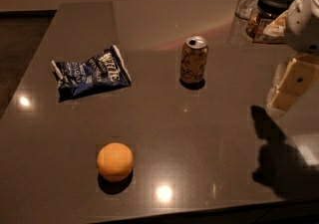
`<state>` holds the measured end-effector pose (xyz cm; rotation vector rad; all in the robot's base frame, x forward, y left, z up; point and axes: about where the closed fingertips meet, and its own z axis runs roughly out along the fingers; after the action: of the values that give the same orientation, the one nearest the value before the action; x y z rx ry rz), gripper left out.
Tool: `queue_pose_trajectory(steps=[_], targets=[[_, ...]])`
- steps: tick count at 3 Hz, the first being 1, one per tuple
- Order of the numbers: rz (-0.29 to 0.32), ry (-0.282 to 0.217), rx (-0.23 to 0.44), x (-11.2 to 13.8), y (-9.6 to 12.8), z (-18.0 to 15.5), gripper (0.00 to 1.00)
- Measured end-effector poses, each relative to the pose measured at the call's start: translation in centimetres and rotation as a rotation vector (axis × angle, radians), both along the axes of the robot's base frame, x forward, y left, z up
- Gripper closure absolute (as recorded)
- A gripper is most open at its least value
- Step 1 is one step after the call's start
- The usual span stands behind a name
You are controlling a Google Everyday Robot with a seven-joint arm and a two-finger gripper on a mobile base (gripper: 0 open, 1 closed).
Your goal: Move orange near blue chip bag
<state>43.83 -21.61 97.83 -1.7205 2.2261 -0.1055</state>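
Orange [115, 161] sits at the worktop [199, 133] front, well left of the hand [291, 83] over by the right edge. Blue chip bag [91, 72] lies well behind the orange. The hand's spread wide.

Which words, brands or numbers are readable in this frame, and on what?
On the blue chip bag: white lettering, too blurred to read.
On the drink can: black scribbles, no legible word.
On the jar at the back right: nothing legible.
On the orange: none.
On the pincer, at the right edge over the table: none readable.
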Motion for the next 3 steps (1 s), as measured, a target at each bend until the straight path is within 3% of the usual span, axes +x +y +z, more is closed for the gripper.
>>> queue_pose_trajectory(steps=[2,3], targets=[[0.025,0.031,0.021,0.3,0.4,0.0,0.00],[0.075,0.047,0.119,0.0,2.5,-0.6,0.00]])
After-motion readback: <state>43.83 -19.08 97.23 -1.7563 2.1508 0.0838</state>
